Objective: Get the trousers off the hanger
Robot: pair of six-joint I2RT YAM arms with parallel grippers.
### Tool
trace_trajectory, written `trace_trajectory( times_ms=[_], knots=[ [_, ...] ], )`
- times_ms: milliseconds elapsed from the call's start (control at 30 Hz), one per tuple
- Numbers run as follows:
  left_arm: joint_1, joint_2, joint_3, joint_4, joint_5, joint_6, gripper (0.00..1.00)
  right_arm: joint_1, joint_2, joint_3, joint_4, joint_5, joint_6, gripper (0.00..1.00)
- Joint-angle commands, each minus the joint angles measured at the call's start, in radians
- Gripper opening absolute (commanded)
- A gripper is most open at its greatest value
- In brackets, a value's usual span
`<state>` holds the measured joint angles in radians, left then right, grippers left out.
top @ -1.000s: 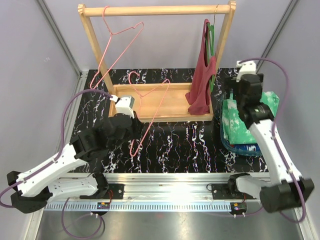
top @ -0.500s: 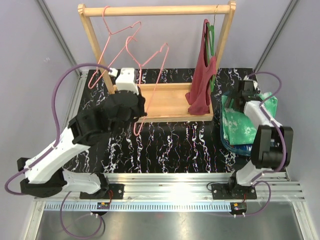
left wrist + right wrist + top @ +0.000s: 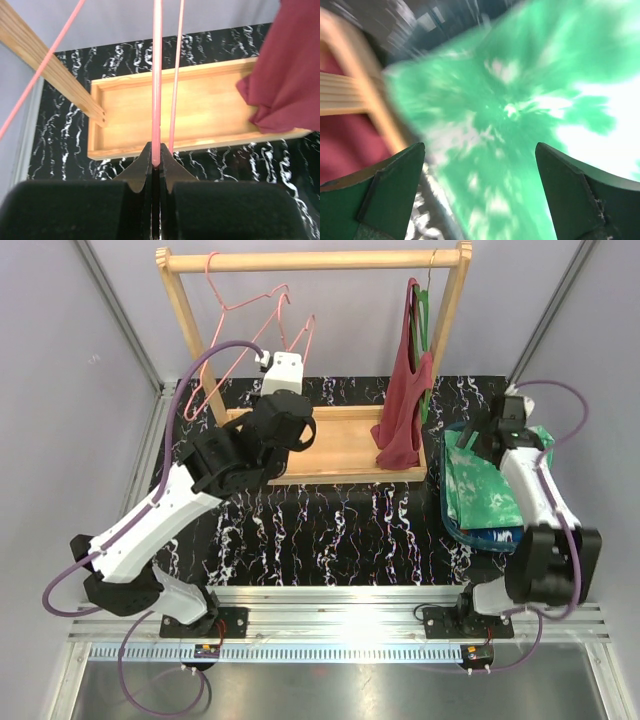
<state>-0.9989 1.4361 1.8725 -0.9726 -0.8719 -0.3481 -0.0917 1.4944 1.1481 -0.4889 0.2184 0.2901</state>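
The green trousers (image 3: 478, 490) lie folded on a dark blue pair (image 3: 490, 538), just right of the wooden rack (image 3: 310, 260), so the removing seems done. The right claw (image 3: 479, 150) hangs spread wide just above them. The left claw (image 3: 156, 162) pinches an empty pink hanger (image 3: 157, 90) below the rack's rail. I think the next move is to hook it there.

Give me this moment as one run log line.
left jaws: shut on pink hanger | right jaws: open over green trousers | maroon tank top: hanging
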Motion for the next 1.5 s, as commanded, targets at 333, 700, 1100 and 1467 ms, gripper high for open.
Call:
trace_trajectory(
  times_ms=[333, 700, 1100, 1467],
  knots=[
    [0.236, 0.253, 0.427, 0.072, 0.178, 0.242, 0.00, 0.006, -0.600, 0.177, -0.280, -0.429, -0.037, 0.99],
    [0.443, 0.385, 0.499, 0.043, 0.344, 0.178, 0.00, 0.006, -0.804, 0.009, -0.165, -0.771, 0.076, 0.99],
    [0.459, 0.302, 0.378, -0.052, 0.441, 0.048, 0.09, 0.004, -0.833, 0.104, -0.361, -0.620, -0.060, 0.99],
    [0.444, 0.127, 0.267, 0.003, 0.472, 0.029, 0.00, 0.006, -0.833, 0.108, -0.369, -0.637, -0.077, 0.99]
  ],
)
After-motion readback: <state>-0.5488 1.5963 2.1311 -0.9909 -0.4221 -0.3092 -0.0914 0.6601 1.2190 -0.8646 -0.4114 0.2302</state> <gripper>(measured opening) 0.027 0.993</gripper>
